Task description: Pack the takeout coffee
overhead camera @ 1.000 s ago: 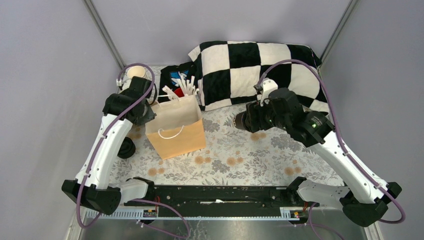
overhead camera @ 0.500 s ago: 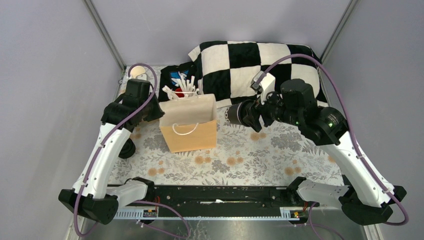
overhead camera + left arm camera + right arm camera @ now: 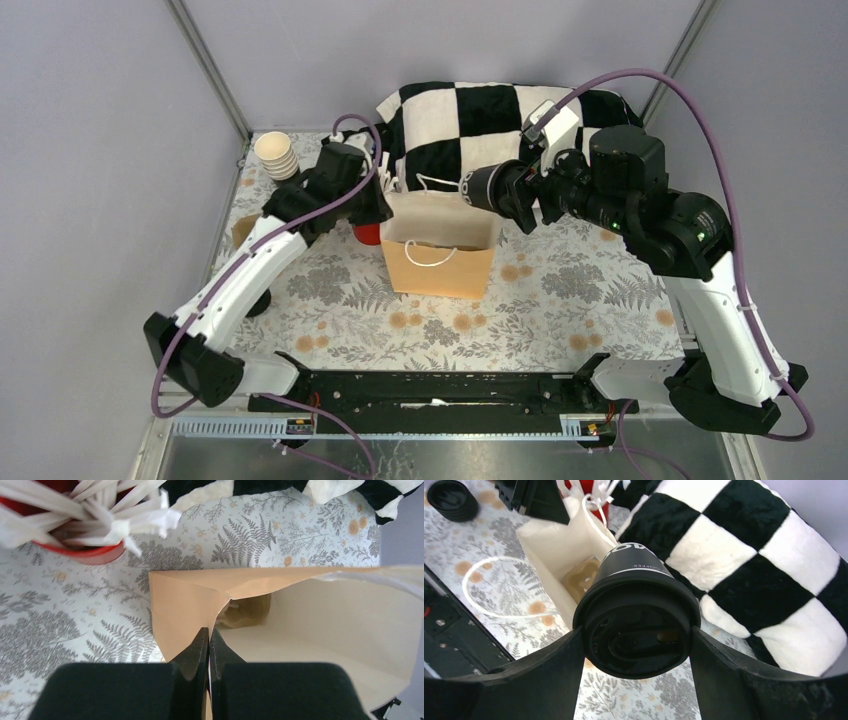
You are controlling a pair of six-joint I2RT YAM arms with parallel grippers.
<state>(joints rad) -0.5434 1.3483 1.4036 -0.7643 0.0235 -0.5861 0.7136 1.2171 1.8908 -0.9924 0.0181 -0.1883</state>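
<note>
top external: fern-print tablecloth (image 3: 560, 310), lilac-grey walls (image 3: 100, 150)

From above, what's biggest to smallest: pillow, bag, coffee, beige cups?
1. pillow
2. bag
3. coffee and beige cups look about alike; the coffee is held up nearer the camera, so I won't rank them.

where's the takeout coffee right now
In the top view the takeout coffee is held sideways in the right gripper, its base at the far right corner of the open paper bag, in front of the checkered pillow.
</note>
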